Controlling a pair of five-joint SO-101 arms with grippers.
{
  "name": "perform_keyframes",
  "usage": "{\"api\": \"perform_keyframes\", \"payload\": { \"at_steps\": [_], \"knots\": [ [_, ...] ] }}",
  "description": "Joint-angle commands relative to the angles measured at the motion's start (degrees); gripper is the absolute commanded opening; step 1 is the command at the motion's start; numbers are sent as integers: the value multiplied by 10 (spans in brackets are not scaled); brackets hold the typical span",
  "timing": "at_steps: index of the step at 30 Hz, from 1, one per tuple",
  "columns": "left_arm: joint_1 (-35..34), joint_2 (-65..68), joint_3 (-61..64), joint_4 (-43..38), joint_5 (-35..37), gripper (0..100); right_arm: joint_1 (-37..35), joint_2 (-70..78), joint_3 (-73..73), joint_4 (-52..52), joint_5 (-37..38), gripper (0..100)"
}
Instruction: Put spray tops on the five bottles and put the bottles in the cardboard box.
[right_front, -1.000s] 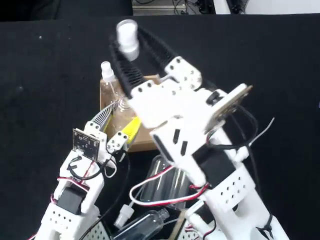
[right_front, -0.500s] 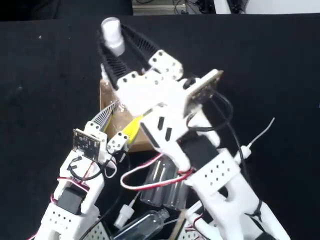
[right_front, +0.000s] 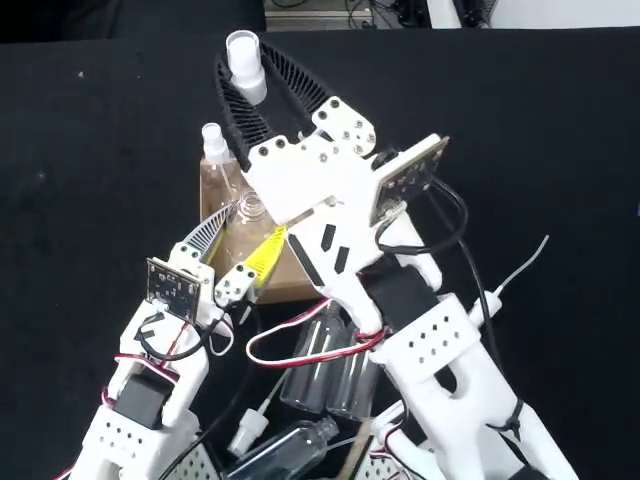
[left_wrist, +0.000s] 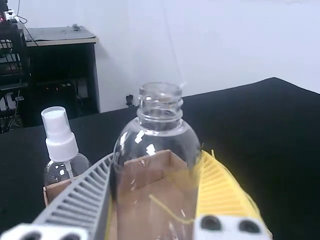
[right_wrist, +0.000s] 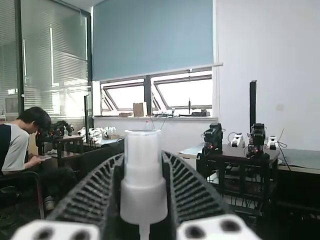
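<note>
While upright, open bottle (left_wrist: 159, 150) tight between left fingers (left_wrist: 220, 185), perhaps above box (right_front: 285, 285); spray top (right_wrist: 143, 185) between right fingers (right_wrist: 187, 192).

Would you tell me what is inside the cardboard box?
A spray-topped bottle stands in the cardboard box; the left gripper holds an uncapped bottle there. The right arm, holding a spray top, covers the rest.

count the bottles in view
5 bottles. One with a spray top stands in the box; one, open-necked, is in the left gripper at the box; two lie side by side under the right arm; one lies by the arm bases. More may be hidden.
</note>
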Motion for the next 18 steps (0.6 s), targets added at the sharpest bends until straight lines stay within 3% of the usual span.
{"api": "perform_keyframes", "payload": {
  "at_steps": [1, 18],
  "knots": [
    [4, -11, 13, -12, -3, 30, -11, 0, -7, -31, -4, 11],
    [4, -11, 13, -14, -3, 30, -32, 44, 6, -59, -4, 11]
  ]
}}
